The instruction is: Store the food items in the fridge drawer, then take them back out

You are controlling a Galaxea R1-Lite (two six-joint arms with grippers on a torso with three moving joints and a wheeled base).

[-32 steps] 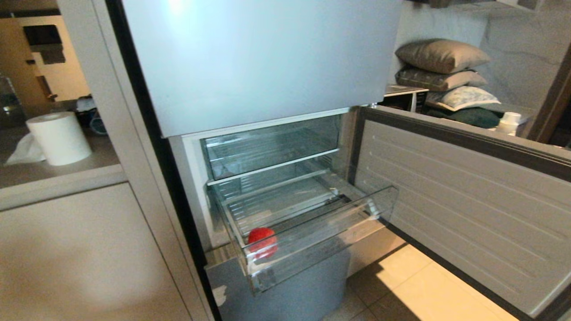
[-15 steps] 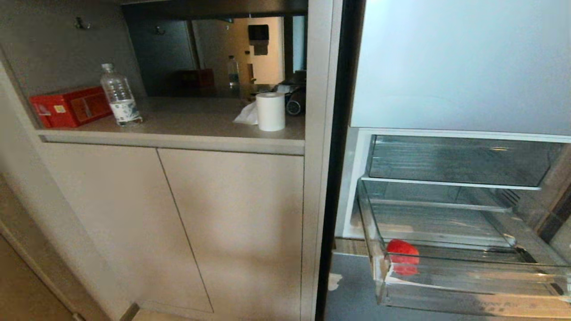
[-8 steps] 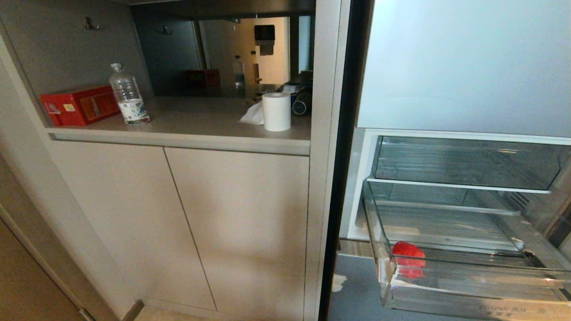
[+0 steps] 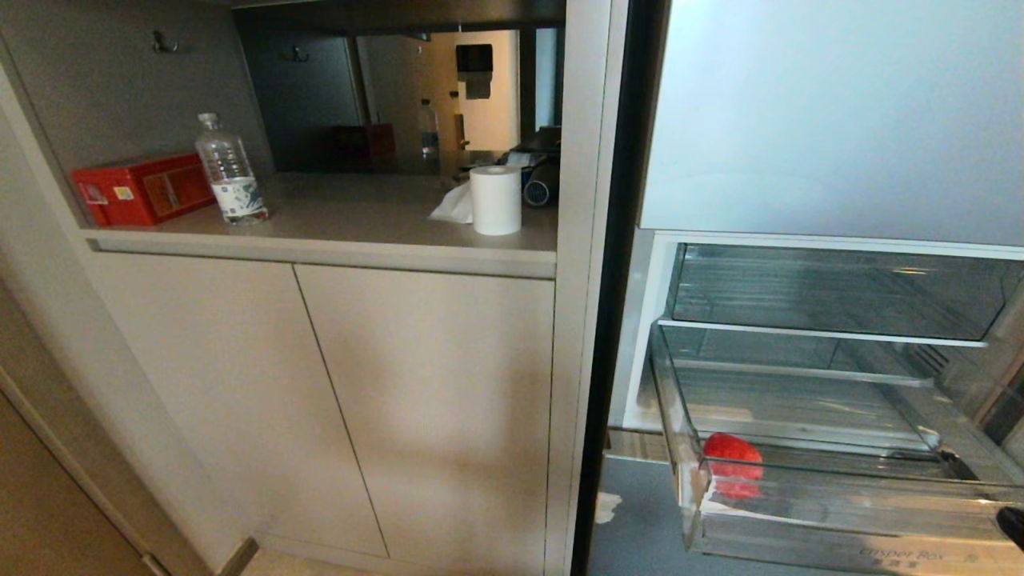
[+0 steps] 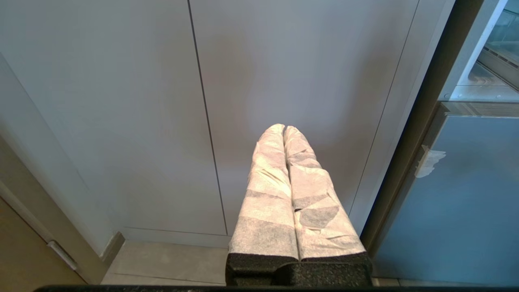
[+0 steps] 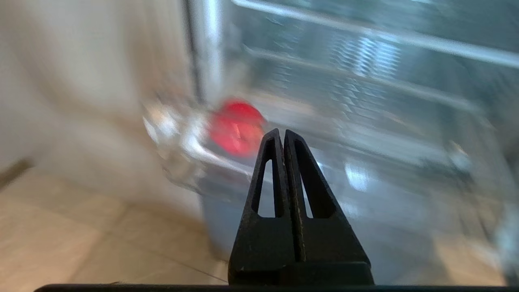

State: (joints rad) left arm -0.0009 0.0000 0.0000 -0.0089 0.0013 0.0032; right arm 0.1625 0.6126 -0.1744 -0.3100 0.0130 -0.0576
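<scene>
Drawer pulled out of open fridge, one red food item lying in its front left corner. Right gripper aimed toward that corner from outside, black fingers pressed together and empty. Left gripper parked before cabinet doors, wrapped fingers also pressed together; red box, bottle and paper roll on surface.

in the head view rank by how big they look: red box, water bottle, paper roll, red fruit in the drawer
1. red box
2. water bottle and paper roll: look about alike
3. red fruit, though it sits nearer the camera, so its real rank is unsure
</scene>
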